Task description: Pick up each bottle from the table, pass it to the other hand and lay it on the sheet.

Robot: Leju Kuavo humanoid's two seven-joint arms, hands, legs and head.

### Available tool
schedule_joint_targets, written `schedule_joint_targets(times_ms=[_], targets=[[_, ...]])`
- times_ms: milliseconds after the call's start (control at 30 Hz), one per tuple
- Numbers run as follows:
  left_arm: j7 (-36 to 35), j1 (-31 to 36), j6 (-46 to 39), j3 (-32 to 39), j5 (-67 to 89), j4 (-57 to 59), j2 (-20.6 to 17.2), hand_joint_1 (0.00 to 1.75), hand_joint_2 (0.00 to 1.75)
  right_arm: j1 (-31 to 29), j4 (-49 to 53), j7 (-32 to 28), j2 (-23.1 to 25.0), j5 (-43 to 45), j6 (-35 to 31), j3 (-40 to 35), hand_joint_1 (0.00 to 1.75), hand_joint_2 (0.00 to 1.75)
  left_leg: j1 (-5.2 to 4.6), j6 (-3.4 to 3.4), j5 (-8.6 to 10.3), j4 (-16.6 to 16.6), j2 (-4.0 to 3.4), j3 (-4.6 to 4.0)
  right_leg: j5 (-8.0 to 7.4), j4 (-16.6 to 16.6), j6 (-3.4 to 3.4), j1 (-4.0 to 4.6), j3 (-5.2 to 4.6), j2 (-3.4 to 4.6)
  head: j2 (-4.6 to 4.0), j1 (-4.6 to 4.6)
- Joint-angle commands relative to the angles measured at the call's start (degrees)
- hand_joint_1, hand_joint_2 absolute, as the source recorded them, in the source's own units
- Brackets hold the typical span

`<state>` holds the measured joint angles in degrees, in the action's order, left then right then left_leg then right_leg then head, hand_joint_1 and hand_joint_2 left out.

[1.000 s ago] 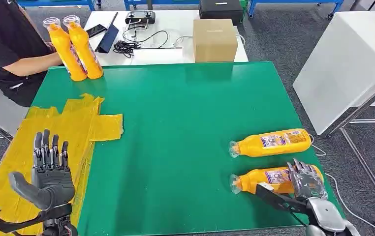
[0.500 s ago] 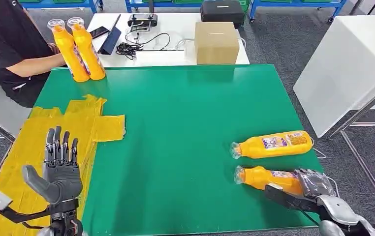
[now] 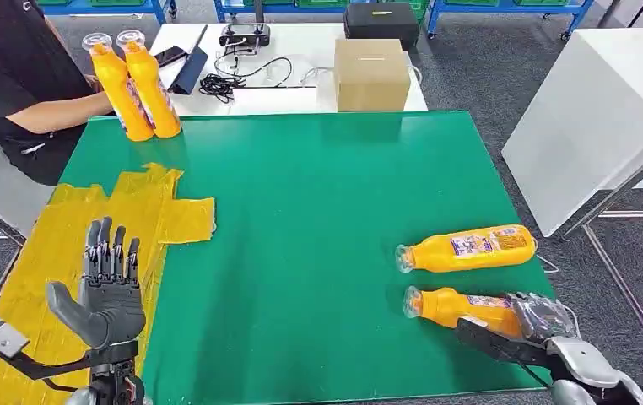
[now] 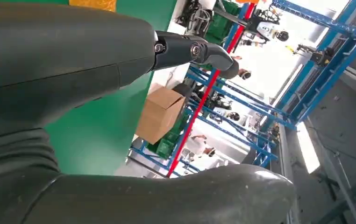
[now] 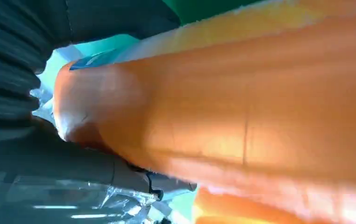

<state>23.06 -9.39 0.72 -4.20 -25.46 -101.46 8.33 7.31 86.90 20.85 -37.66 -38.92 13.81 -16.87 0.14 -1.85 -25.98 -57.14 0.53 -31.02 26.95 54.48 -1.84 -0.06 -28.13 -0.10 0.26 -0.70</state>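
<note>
two orange bottles lie on their sides near the right edge of the green table (image 3: 318,211). the right hand (image 3: 537,325) has its fingers wrapped around the near bottle (image 3: 457,307); the far bottle (image 3: 468,248) lies just beyond, labels unreadable. the left hand (image 3: 107,295) is raised over the yellow sheet (image 3: 56,245), fingers spread, holding nothing. a person's arm (image 3: 52,114) rests beside two upright bottles (image 3: 137,84). a cardboard box (image 3: 372,73) stands behind.
</note>
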Motion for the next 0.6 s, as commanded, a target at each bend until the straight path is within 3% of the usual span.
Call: schedule_joint_targets(times_ms=[33, 67, 133, 233, 400, 600], targets=[[0.89, -0.04, -0.91, -0.31, 0.45, 3.51, -1.83, 0.0, 0.0, -0.37, 6.8, -18.0, 10.71, 19.38, -6.52, 2.13, 1.75, 1.75, 0.07, 0.11, 0.05, 0.13, -0.22, -0.01, -0.12, -0.13, 0.04, 0.07, -0.05, 0.17, 0.0, -0.02], [1.19, -0.41, -0.94, -0.26, 0.31, 3.58, -1.78, 0.0, 1.75, 0.0, 9.96, -19.97, 11.54, 23.17, -6.86, 2.48, 1.75, 1.75, 0.07, 0.14, 0.08, 0.18, -0.31, -0.09, -0.18, -0.14, 0.04, 0.08, -0.13, 0.25, 0.0, -0.02], [1.77, -0.94, -0.58, -0.7, 0.07, 3.57, -1.9, 0.0, 1.75, 0.2, 15.64, -23.32, 13.39, 27.46, -7.39, 2.12, 1.75, 1.75, 0.09, 0.21, 0.02, 0.19, -0.72, -0.12, -0.25, -0.07, 0.06, 0.09, 0.14, 0.53, 0.0, 0.0], [2.6, -1.44, 0.11, -1.48, -0.2, 3.32, -2.13, 0.0, 1.75, -1.18, 19.02, -25.49, 13.85, 29.58, -7.18, 0.81, 1.75, 1.75, -0.02, 0.17, 0.04, 0.1, -0.54, -0.21, -0.24, 0.13, 0.11, -0.02, 0.05, 0.42, 0.0, 0.11], [2.69, -0.54, 1.61, -3.28, -0.48, 3.4, -2.47, 0.0, 1.75, -8.58, 13.47, -25.27, 15.42, 30.68, -6.87, -0.47, 1.75, 1.75, 0.09, 0.19, 0.13, 0.07, -0.54, -0.52, -0.31, 0.14, 0.05, 0.06, -0.14, 0.45, 0.0, 0.04], [2.68, -0.33, 1.75, -3.31, -0.51, 3.55, -2.64, 0.0, 1.75, -9.02, 12.47, -25.65, 15.72, 31.79, -6.8, -0.38, 1.75, 1.75, 0.02, 0.14, 0.16, 0.06, -0.31, -0.59, -0.27, 0.16, 0.04, 0.01, -0.15, 0.22, 0.0, 0.02]])
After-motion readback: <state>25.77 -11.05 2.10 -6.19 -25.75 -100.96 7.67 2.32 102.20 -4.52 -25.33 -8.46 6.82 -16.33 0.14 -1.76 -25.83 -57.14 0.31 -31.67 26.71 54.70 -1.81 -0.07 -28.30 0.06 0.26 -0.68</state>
